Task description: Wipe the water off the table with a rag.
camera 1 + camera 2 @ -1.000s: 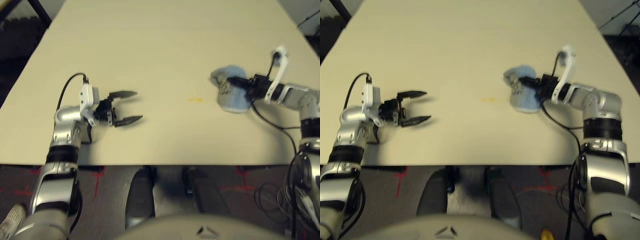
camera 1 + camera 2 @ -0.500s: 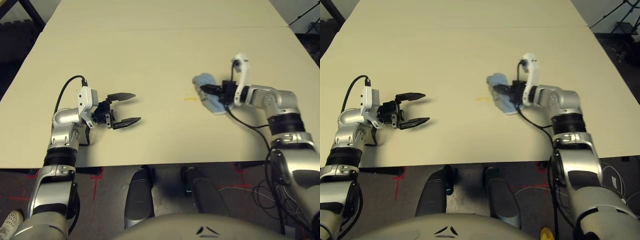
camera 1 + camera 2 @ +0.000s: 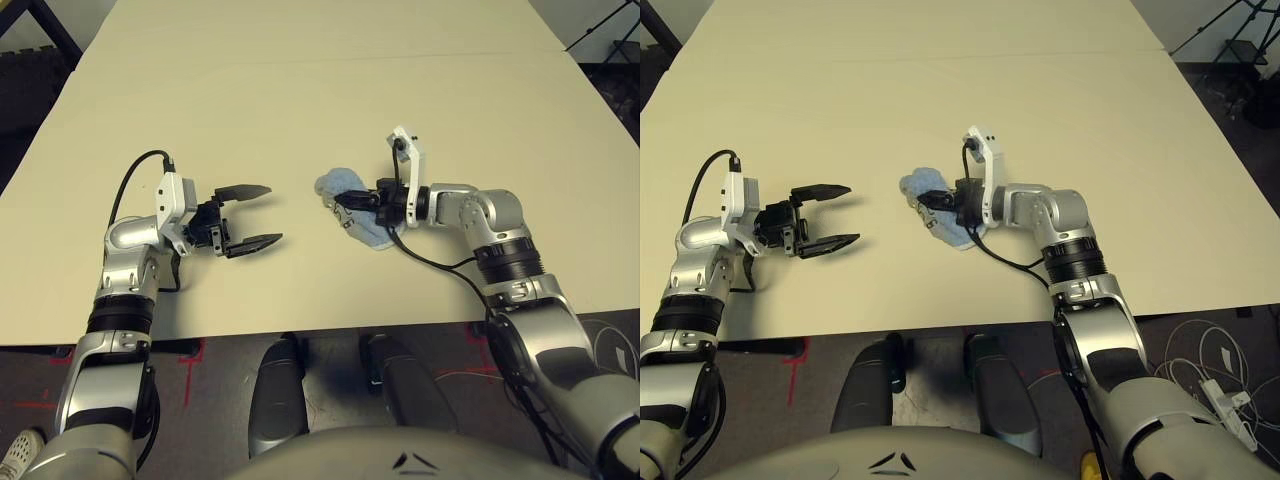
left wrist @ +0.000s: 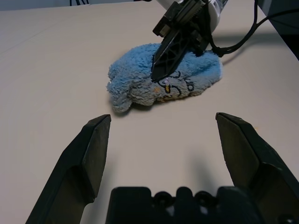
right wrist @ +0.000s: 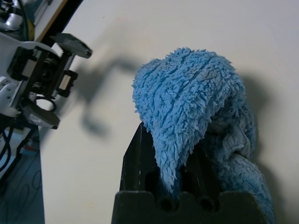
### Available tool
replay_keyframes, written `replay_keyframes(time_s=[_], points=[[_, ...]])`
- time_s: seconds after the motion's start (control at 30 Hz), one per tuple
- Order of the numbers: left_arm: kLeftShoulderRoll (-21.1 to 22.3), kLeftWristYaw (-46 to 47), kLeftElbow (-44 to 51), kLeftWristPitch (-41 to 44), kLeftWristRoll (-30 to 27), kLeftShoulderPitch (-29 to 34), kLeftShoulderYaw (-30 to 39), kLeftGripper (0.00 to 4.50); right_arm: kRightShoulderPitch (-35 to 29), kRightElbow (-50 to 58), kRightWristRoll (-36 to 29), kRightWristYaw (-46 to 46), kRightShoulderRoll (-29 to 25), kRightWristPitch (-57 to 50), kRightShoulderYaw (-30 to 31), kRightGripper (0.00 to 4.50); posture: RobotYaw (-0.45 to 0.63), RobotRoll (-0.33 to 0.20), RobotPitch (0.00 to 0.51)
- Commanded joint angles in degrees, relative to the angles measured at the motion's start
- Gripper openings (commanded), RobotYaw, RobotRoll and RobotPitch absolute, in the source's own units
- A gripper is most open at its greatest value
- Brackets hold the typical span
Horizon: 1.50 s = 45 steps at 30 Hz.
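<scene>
Near edge of the desk: smooth, matte, pale cream surface, flat and bare at this edge.

Left pincer: lies level just above the desk on the left, pointing toward the middle. Its two black fingers are tapered, hard plastic wedges, spread wide with nothing between them. Silver forearm behind, with a white wrist block and a black cable looped over it.

Right pincer: reaches in from the right, pointing toward the left pincer. Clenched on the rag; in the right wrist view the cloth drapes over and hangs down between the black fingers. A white bracket stands up from the wrist, and a black cable trails back along the desk.

Rag: light blue terry, shaggy looped pile, bunched into a soft lump with a rounded fold at the end facing the left pincer. It rests on the desk near the middle, between the two pincers, nearer the right. Black printed marks and a small orange-yellow fleck show on its side in the left wrist view.

Farther back: a thin straight seam crosses the desk from side to side; beyond it, more of the same cream surface. Dark floor lies past the corners.
</scene>
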State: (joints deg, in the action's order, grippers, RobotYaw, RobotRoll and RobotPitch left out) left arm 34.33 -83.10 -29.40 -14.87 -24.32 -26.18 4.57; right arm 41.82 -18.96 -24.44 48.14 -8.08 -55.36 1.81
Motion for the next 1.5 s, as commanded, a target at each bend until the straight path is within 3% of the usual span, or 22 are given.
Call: replay_keyframes(time_s=[0.03,0.73,1.1,1.27,1.5], points=[[0.0,-0.1,0.6,0.1,0.6,0.1,-0.3,4.50,-3.5,0.2,-0.6,-1.2,0.7,-3.2,2.4,0.19,0.13,0.000,0.221],[-0.8,-0.9,-2.2,-1.5,1.1,-1.2,-0.7,4.50,-7.5,1.1,-3.7,-1.3,-26.9,-2.6,-10.1,0.18,0.10,0.000,0.222],[-1.3,-1.4,-4.2,-2.6,1.4,-2.2,-0.9,4.50,-0.9,-1.3,-10.1,-1.7,-28.8,-2.5,-19.1,0.18,0.08,0.000,0.213],[-1.5,-1.6,-4.9,-3.0,1.5,-2.4,-0.9,4.50,3.0,-7.1,-7.7,0.3,-33.4,0.5,-18.7,0.18,0.08,0.000,0.209],[-1.9,-1.8,-6.1,-3.9,1.7,-2.8,-0.9,4.50,7.3,-20.5,-0.4,5.7,-40.9,8.0,-13.4,0.18,0.08,0.000,0.207]])
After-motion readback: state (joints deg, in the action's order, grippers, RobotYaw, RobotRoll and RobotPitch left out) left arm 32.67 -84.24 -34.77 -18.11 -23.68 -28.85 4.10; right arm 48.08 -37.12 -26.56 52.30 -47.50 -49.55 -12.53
